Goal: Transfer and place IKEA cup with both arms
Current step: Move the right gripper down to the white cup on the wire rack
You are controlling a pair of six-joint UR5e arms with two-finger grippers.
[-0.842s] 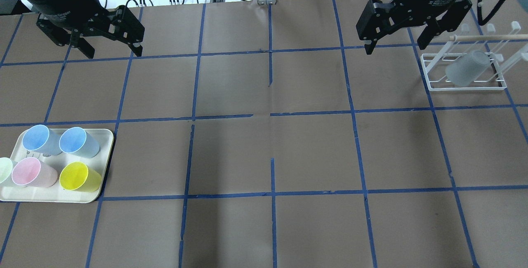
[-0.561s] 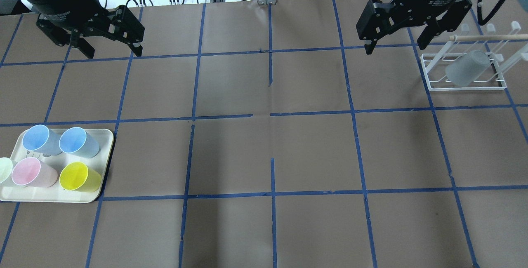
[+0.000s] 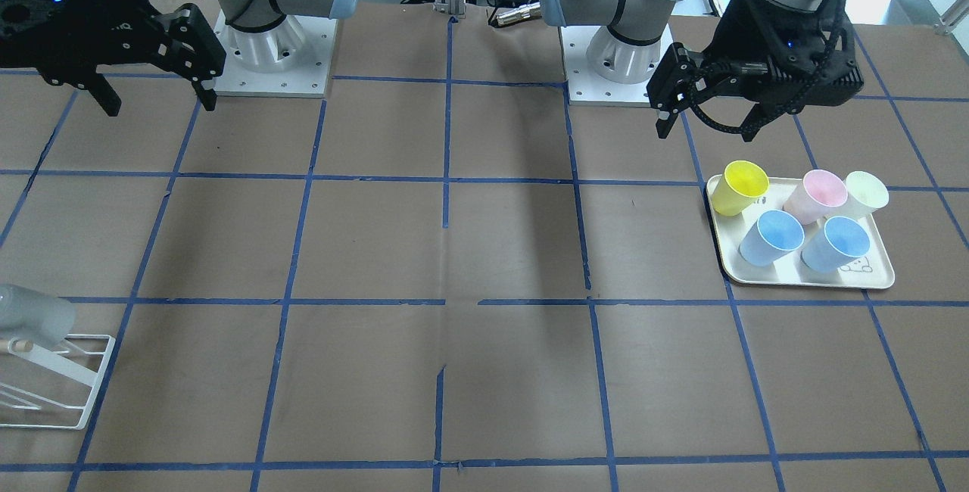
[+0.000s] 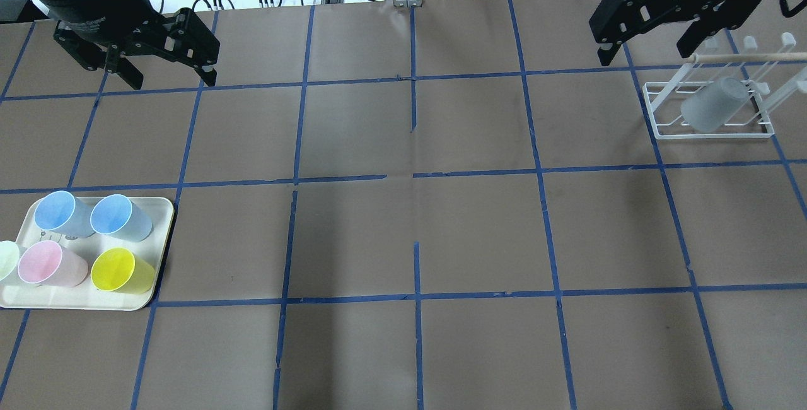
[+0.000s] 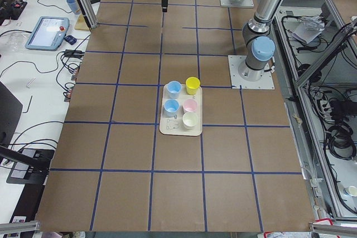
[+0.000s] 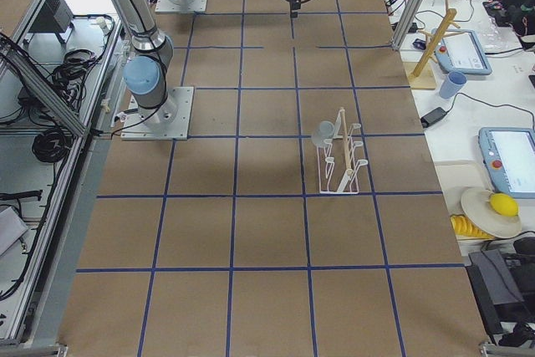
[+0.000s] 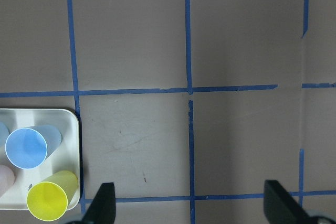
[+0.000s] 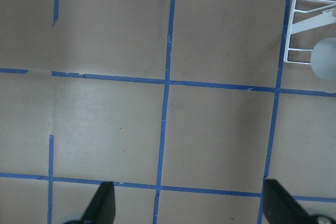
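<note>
The pale grey IKEA cup lies tilted on a white wire rack at the table's far right. It also shows in the front view and at the edge of the right wrist view. My right gripper hangs open and empty above the table, just left of the rack and behind it; it also shows in the front view. My left gripper is open and empty at the far left; in the front view it hangs behind the tray.
A cream tray at the near left holds two light-blue cups, a pink cup, a yellow cup and a pale green cup. A wooden rod lies across the rack. Cables lie beyond the table's far edge.
My right gripper has moved right and away from the camera, closer to the rack, still open. The left gripper and the cups have not moved.
</note>
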